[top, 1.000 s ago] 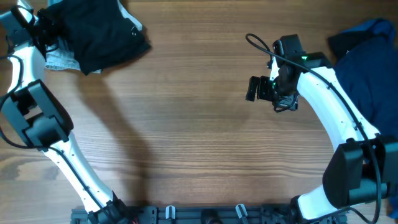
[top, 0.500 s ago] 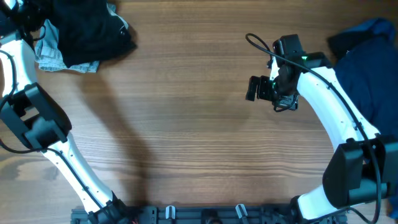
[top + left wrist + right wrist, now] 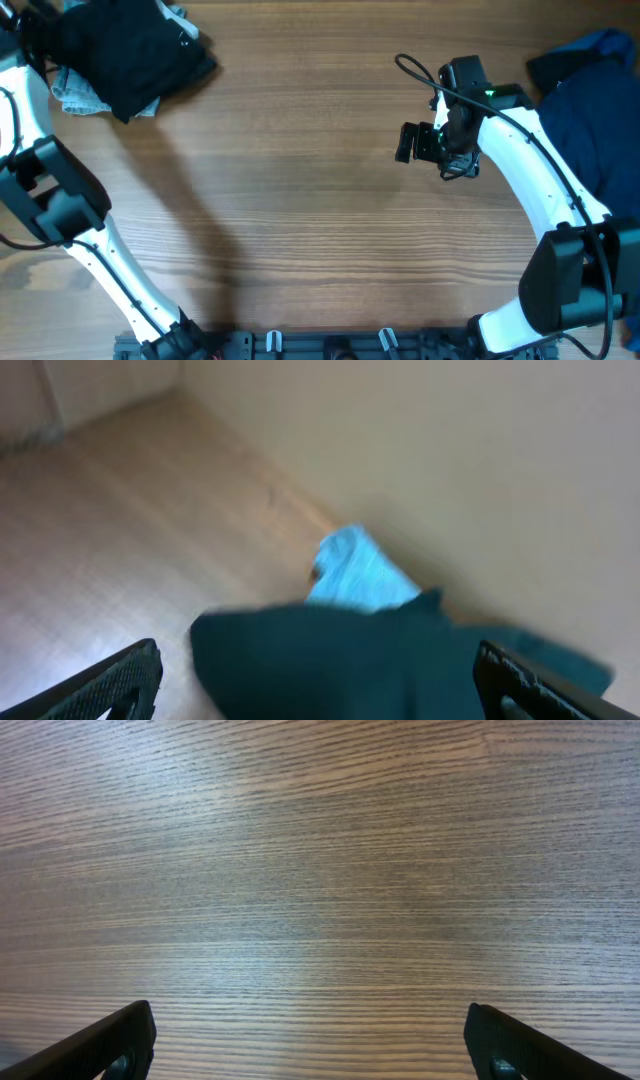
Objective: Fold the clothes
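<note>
Left gripper point(image 3: 318, 655) wide apart above black garment point(image 3: 130, 50), shoved further into far-left corner over pale denim point(image 3: 75, 92); probably set aside. Right gripper point(image 3: 405, 142) spread, idle. Dark blue garment point(image 3: 590, 110) waiting far right.

The black garment point(image 3: 130, 55) lies folded in a roughly rectangular packet at the far left corner of the table point(image 3: 300, 200), its edges uneven and part of it running off the top of the overhead view. The pale blue denim garment point(image 3: 78, 92) lies partly under it, touching it, with a crumpled patch showing at the packet's left and near edges; the blurred left wrist view shows the same pale blue beside dark cloth. The dark blue garment point(image 3: 595, 120) lies in a loose mound at the table's right edge, well apart from the other two.
</note>
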